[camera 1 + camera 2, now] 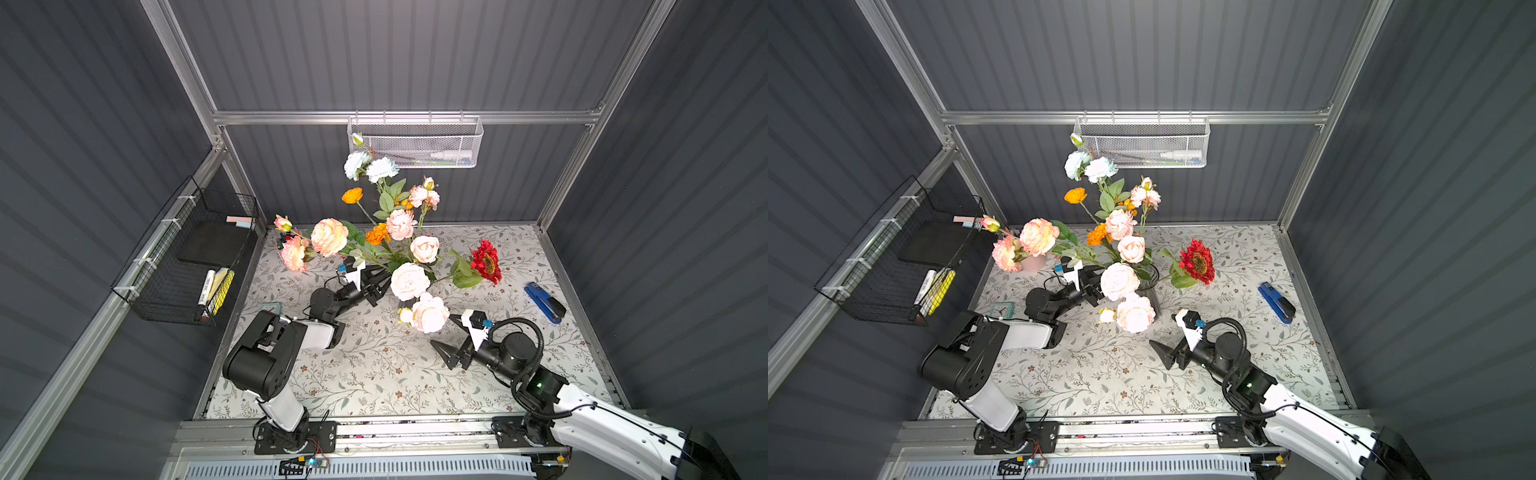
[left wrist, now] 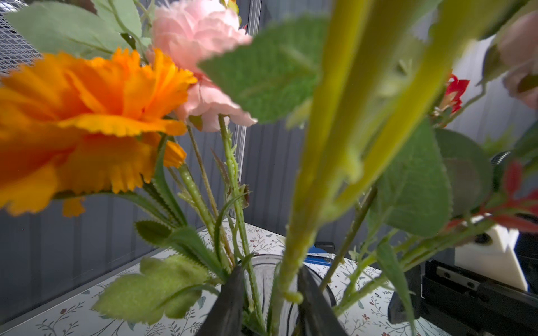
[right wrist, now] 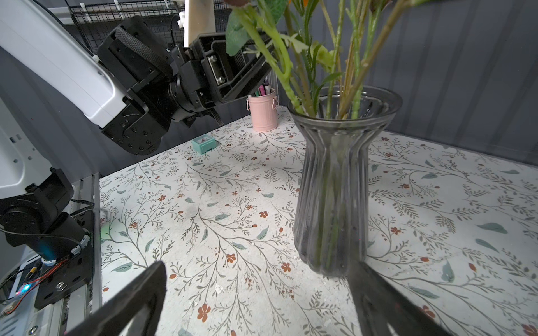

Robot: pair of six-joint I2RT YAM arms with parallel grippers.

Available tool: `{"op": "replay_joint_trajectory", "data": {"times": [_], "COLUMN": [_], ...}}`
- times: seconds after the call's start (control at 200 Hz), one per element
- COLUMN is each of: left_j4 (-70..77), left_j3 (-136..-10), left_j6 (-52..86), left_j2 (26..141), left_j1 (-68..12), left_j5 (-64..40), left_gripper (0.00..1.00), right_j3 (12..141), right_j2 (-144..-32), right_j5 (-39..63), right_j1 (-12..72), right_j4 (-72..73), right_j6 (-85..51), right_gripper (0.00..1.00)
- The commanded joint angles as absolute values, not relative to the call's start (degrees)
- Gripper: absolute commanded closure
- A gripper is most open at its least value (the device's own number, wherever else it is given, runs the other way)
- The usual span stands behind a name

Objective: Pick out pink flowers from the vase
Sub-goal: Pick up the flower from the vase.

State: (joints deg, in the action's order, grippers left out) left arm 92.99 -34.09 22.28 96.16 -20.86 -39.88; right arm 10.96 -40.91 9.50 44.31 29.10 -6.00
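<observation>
On the floral-print tabletop (image 1: 374, 374), nearer its far edge, the ribbed smoky-glass vase (image 3: 334, 189) holds the pink flowers (image 1: 409, 280). They look light: soft fabric blooms on thin, stiff stems. Grip a stem just above the rim. Your left gripper (image 2: 270, 291) straddles one stem (image 2: 294, 247), jaws not yet pinching. Your right gripper (image 3: 259, 267) gapes wide beside the vase.

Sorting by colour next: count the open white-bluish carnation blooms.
2. First carnation at the bouquet's far top; second carnation right beside it, both near the white mesh basket. Leaves may hide others.
</observation>
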Motion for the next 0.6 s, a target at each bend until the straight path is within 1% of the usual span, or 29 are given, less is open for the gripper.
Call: {"op": "replay_joint_trajectory", "data": {"times": [0.0, 0.12, 0.25, 0.445, 0.53, 0.59], "left_j4": [96.5, 96.5, 96.6, 96.2, 95.1, 91.4], "left_j3": [-35.7, -36.1, -37.1, -39.5, -40.4, -41.5], "left_j6": [23.7, 24.2, 25.7, 29.8, 31.3, 31.4], "left_j2": [96.9, 96.9, 96.7, 96.1, 95.3, 94.1], "left_j1": [-21.2, -21.2, -21.2, -21.2, -21.2, -21.2], "left_j5": [-41.7, -41.9, -42.4, -43.3, -43.4, -43.9], "left_gripper": [0.73, 0.74, 0.83, 0.87, 0.93, 0.95], "right_j3": [12.7, 13.0, 13.3, 14.6, 15.8, 16.3], "right_j2": [-41.0, -41.1, -41.3, -41.9, -42.2, -42.2], "right_j5": [8.8, 8.4, 8.3, 8.1, 7.8, 7.4], "right_j1": [44.6, 44.6, 44.6, 44.6, 44.6, 44.6], "right_j4": [30.0, 29.4, 29.2, 28.3, 27.1, 26.7], "right_j6": [-5.3, -5.1, -5.0, -4.3, -3.2, -2.4], "right_gripper": [0.01, 0.01, 0.01, 0.01, 0.01, 0.01]}}
